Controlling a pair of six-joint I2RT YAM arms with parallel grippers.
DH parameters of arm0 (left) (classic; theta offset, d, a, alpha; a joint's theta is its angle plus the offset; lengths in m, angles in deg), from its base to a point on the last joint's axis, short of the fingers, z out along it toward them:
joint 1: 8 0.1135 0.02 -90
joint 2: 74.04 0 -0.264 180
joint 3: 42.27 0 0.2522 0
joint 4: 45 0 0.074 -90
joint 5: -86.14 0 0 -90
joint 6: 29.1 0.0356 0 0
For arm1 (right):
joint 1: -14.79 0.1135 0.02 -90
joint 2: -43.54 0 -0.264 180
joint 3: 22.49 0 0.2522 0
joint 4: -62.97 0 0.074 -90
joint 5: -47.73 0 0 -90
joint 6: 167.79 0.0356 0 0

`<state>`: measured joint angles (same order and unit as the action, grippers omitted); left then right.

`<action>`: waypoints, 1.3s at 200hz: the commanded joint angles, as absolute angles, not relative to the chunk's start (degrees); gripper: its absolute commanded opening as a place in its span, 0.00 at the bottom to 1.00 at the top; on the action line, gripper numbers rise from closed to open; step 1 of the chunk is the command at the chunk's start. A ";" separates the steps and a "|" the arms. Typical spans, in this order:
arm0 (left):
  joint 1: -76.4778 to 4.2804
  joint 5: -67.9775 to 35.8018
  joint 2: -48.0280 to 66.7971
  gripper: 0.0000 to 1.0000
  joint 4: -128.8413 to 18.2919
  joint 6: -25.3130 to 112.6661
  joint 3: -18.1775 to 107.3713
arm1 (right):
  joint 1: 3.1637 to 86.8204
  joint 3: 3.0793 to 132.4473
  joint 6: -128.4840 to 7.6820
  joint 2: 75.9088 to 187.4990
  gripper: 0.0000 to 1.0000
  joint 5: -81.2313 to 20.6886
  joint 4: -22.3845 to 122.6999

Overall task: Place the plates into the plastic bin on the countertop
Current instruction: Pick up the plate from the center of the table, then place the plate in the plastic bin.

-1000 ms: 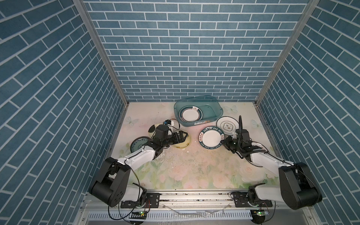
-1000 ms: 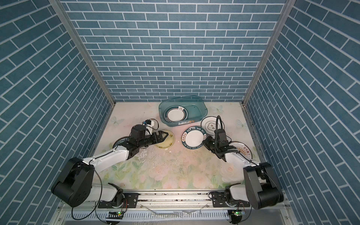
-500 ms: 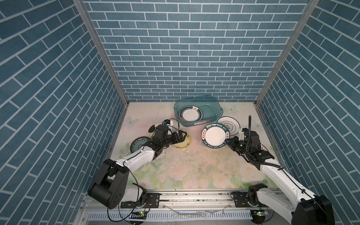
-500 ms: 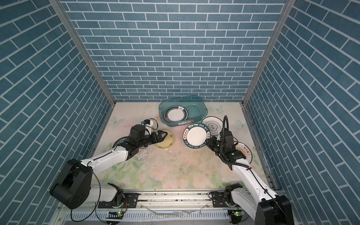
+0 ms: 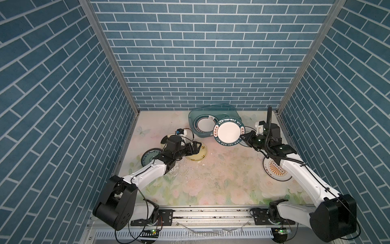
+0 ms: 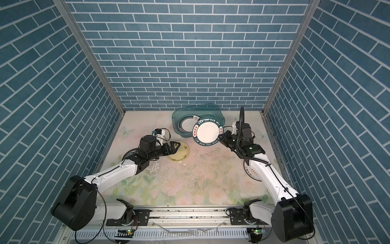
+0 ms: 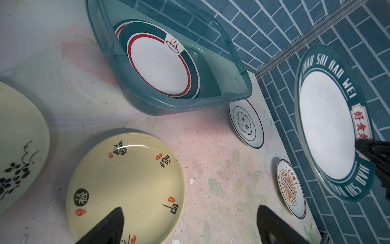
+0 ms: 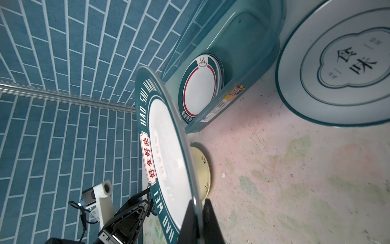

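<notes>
**Plates into bin, task part done.** Right jaws pressed together on the rim of the lettered plate (image 5: 229, 131); the plate stands out ahead of them, steeply tilted and lifted clear of the bench (image 5: 211, 181). The bin (image 5: 213, 109) sits just past the plate's far edge, straight ahead of the right jaws and well ahead of the left jaws. It holds a red-ringed plate (image 7: 158, 61) lying flat, with what looks like the rim of a second plate beneath it.

Left jaws spread wide and empty; the yellow plate (image 7: 126, 186) lies flat below them, one jaw above its face, the other out past its rim over bare bench; no contact can be seen.

On the bench: the cloud plate (image 8: 341, 69), ahead and to one side of the right jaws, near the bin; the sunburst plate (image 5: 273, 172), behind the right jaws and partly under that arm; the teal plate (image 5: 148, 157), behind the left jaws; the flowered plate (image 7: 16, 147), beside the left jaws.

By this showing, one or two plates are binned and one is in carriage; at least five, the yellow plate among them, are yet to go in. The task appears less than half done.
</notes>
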<state>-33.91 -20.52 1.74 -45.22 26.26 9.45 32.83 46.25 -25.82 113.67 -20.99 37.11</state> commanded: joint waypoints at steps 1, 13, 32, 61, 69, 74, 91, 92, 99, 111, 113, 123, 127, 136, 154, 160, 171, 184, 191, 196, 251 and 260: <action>-33.95 -18.71 -0.38 0.99 -46.10 28.15 8.41 | 33.39 52.29 -30.46 118.45 0.00 -19.50 36.16; -33.72 -17.83 -1.25 1.00 -46.82 28.43 8.47 | 33.51 55.29 -32.16 122.29 0.00 -19.66 35.77; -33.28 -15.69 -2.86 1.00 -49.75 28.03 9.45 | 33.80 60.09 -33.84 128.67 0.00 -19.89 35.34; -33.22 -15.31 -5.64 1.00 -50.67 25.79 10.23 | 34.56 66.80 -35.25 136.81 0.00 -20.03 36.17; -33.16 -15.44 -6.21 1.00 -51.18 24.81 10.51 | 34.56 68.81 -35.31 139.06 0.00 -19.95 36.45; -33.14 -15.53 -6.60 1.00 -51.57 24.32 10.48 | 34.54 70.08 -35.33 140.62 0.00 -19.87 36.33; -33.08 -17.68 -7.80 0.99 -50.88 22.73 9.84 | 34.82 75.90 -36.07 145.73 0.00 -19.41 34.63; -33.02 -17.93 -7.88 0.99 -50.73 22.65 9.78 | 34.83 76.26 -36.19 146.01 0.00 -19.37 34.49; -32.91 -20.14 -8.32 1.00 -49.47 22.28 9.24 | 34.94 78.48 -36.64 147.93 0.00 -19.10 33.49; -32.80 -23.57 -8.89 1.00 -47.73 21.41 8.82 | 35.20 81.97 -37.49 150.88 0.00 -18.48 32.54; -32.83 -23.95 -9.02 0.99 -47.45 21.23 8.84 | 35.19 82.50 -37.59 151.34 0.00 -18.35 32.34; -32.73 -26.24 -9.05 1.00 -46.29 20.20 8.77 | 35.26 85.05 -37.79 153.47 0.00 -18.28 31.63; -32.76 -26.88 -8.97 1.00 -45.82 19.73 8.71 | 35.27 86.00 -37.88 154.27 0.00 -18.13 31.57; -32.72 -28.19 -8.39 1.00 -44.01 18.71 8.58 | 35.27 87.94 -37.96 155.98 0.00 -17.91 31.61; -32.74 -30.09 -5.99 1.00 -40.06 16.27 8.75 | 35.35 91.93 -37.97 159.72 0.00 -17.21 31.64; -32.72 -30.77 -4.96 1.00 -38.40 15.40 8.82 | 35.50 93.41 -38.06 161.10 0.00 -17.13 31.54; -32.75 -32.15 -2.99 1.00 -35.30 13.83 9.15 | 35.53 96.21 -38.57 163.65 0.00 -16.68 31.02; -32.72 -33.36 -0.62 0.99 -32.17 12.38 9.81 | 35.77 98.66 -38.98 166.33 0.00 -16.76 31.63; -32.72 -33.58 0.45 1.00 -31.68 12.10 10.59 | 35.80 99.61 -39.03 167.84 0.00 -15.96 32.79; -32.78 -33.59 1.12 0.99 -31.85 12.09 11.19 | 35.88 100.38 -38.88 168.71 0.00 -15.51 33.40; -32.77 -30.50 2.00 1.00 -36.14 13.87 14.75 | 36.86 114.34 -39.01 179.72 0.00 -16.60 25.44; -32.73 -29.81 1.75 1.00 -37.12 13.98 15.12 | 37.02 115.19 -38.77 180.50 0.00 -16.82 24.98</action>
